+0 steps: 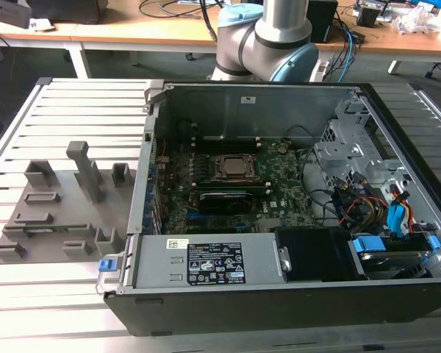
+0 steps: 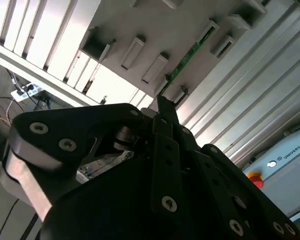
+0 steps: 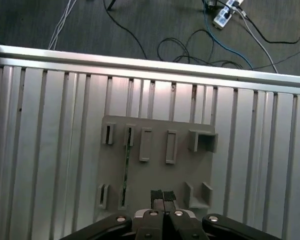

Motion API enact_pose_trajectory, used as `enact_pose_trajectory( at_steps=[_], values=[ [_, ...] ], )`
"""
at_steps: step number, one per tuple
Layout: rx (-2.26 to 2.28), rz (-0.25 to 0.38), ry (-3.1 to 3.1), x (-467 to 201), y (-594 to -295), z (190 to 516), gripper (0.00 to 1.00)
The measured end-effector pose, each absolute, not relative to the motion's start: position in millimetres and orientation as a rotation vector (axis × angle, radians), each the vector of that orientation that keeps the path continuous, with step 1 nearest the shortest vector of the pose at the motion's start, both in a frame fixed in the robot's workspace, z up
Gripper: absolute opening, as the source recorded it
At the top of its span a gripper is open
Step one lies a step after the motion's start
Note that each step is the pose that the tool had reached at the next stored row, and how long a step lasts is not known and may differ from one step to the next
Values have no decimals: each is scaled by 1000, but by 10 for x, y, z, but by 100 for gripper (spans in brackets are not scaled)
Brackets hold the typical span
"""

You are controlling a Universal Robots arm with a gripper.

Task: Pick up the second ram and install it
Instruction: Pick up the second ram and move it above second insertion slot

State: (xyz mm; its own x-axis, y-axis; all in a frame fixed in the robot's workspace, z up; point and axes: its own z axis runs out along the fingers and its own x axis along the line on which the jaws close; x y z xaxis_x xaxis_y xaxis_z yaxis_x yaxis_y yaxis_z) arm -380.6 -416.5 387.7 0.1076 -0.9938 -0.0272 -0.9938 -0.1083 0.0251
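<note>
The second ram is a thin green stick standing on edge in two slots of the grey holder plate on the slatted table. The second wrist view shows the ram as a green strip on that plate. In the exterior view the ram lies low near the plate's front. My gripper hangs well above the plate, shut with nothing between its fingertips, and the ram lies off to one side of them. Its black fingers point toward the plate.
An open computer case stands at the exterior view's right, with the green motherboard and CPU socket inside. Grey holder blocks rise from the plate. Cables and a power strip lie on the floor beyond the table edge.
</note>
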Motion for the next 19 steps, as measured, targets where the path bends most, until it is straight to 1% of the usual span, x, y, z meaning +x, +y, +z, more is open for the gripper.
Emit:
enact_pose_trajectory(
  at_steps=[13, 19],
  values=[
    [2544, -58, -1835, -3805, -4165, 3877, 11],
    [2454, -58, -1957, -3806, -4165, 3864, 11]
  ],
)
